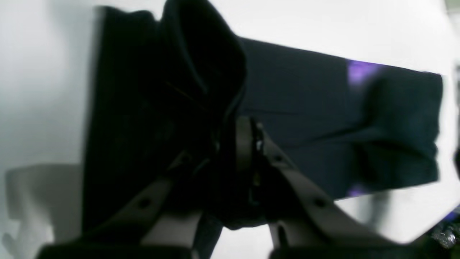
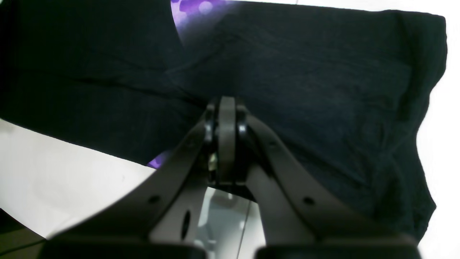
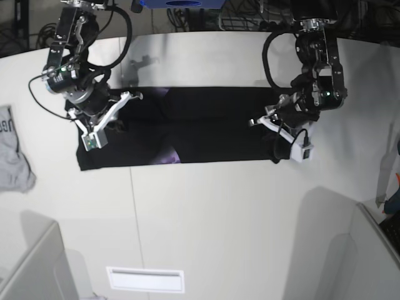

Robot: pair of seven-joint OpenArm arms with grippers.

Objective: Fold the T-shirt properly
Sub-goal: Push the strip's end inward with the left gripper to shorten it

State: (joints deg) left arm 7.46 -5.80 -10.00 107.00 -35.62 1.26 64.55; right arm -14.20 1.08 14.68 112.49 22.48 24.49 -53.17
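The black T-shirt [image 3: 212, 125] lies on the white table as a long folded strip, with a bit of purple print [image 3: 169, 155] showing at its near edge. At the strip's right end in the base view, my left gripper [image 3: 255, 122] is shut on the cloth. The left wrist view shows a bunched fold [image 1: 201, 72] rising from between the closed fingers of that gripper [image 1: 248, 138]. My right gripper [image 3: 134, 96] is at the strip near its left end. In the right wrist view that gripper [image 2: 226, 118] is shut, and creases in the shirt [image 2: 305, 72] run into its tips.
A small grey garment [image 3: 12, 156] lies at the table's left edge. A white rectangular plate [image 3: 145, 279] is set into the near part of the table [image 3: 219, 212]. Grey partitions stand at the near left [image 3: 31, 262] and near right [image 3: 369, 250] corners.
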